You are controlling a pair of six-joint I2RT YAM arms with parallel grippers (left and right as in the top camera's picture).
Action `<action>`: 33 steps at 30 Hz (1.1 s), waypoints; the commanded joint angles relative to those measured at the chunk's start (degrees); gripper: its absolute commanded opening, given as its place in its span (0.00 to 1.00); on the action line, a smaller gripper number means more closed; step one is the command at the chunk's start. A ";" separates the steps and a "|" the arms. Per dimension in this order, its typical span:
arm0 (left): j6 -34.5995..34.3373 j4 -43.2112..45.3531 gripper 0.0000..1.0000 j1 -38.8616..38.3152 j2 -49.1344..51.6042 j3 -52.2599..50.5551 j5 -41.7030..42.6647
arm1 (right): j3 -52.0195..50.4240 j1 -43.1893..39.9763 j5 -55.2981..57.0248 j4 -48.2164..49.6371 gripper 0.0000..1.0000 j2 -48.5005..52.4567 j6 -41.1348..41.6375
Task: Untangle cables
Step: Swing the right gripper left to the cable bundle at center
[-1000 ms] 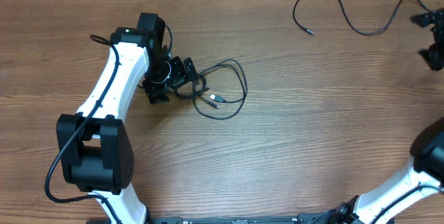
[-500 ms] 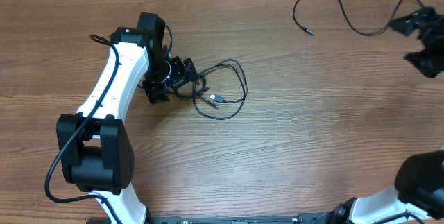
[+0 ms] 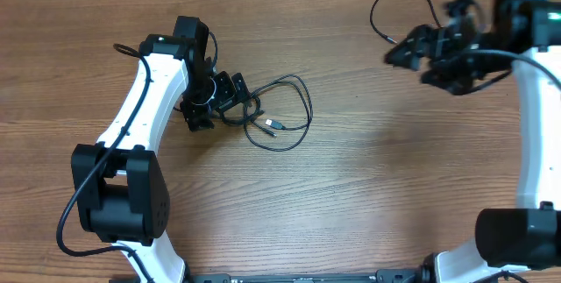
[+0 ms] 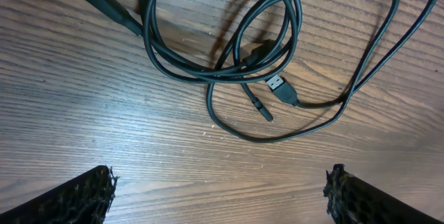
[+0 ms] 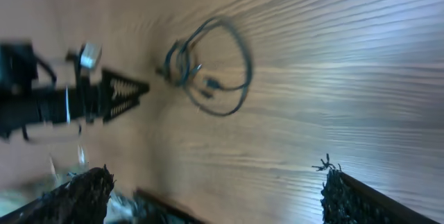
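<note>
- On the wooden table (image 3: pixel 351 187), left of centre: tangled cables (image 4: pixel 208 76), several black loops overlapping. A silver-tipped flat plug (image 4: pixel 279 85) and a thin pin plug (image 4: pixel 262 110) lie among the loops.
- Left gripper (image 3: pixel 223 101) sits just beside the tangle's left edge, jaws spread wide, nothing between them. Left wrist view shows both fingertips (image 4: pixel 83 196) at the bottom corners, clear of the cords.
- Top right of the overhead view: one loose cable (image 3: pixel 373 13) in an open arc, its plug end (image 3: pixel 392 41) on the wood, well apart from the tangle.
- Right gripper (image 3: pixel 409 67) is above that loose cable's right stretch and hides it. Jaws wide apart, no grip visible. Contact with the cord: cannot tell.
- Right wrist view is blurred; it shows the tangle and the left arm (image 5: pixel 55 102) far off.
</note>
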 commanded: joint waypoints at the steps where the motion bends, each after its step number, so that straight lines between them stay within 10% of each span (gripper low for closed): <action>1: 0.24 -0.02 1.00 -0.48 -0.22 0.85 -0.15 | -0.26 6.16 -0.33 1.01 1.00 -1.09 -1.57; 17: -0.09 -2.43 1.00 1.18 -0.22 0.87 8.72 | -4.66 19.39 -0.55 11.98 1.00 -0.24 5.11; 25: 12.11 -4.02 0.96 2.12 -0.83 0.87 19.54 | -8.02 19.61 5.14 15.08 1.00 -0.24 5.49; 33: 12.20 -4.98 0.98 1.44 -9.68 0.87 12.00 | -14.10 19.61 7.65 18.95 1.00 -0.20 12.50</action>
